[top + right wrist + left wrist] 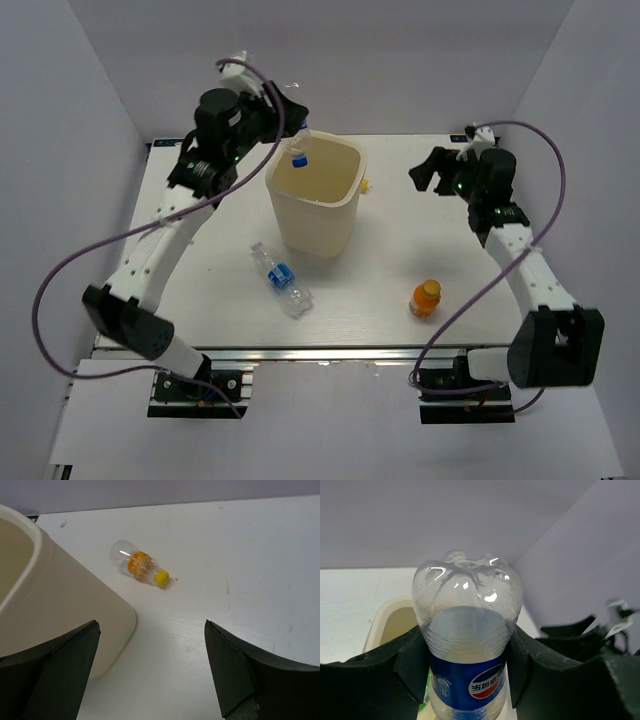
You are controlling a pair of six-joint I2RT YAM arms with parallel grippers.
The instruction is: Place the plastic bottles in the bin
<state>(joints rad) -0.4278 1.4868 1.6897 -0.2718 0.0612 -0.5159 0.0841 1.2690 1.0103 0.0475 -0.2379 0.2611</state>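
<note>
Clamping blue-labelled bottle over bin: left claw | right claw: spread wide; empty

- Our left arm goes out from its base at the near left, bends at the elbow and reaches toward the far middle.
- Our left hand is held well above the surface. Its two fingers press on either side of a bottle and grip it around the label band.
- Our right arm climbs from its base at the near right and stretches along the right side toward the far edge.
- Our right hand points inward and tilts down, jaws spread wide, holding nothing.
</note>
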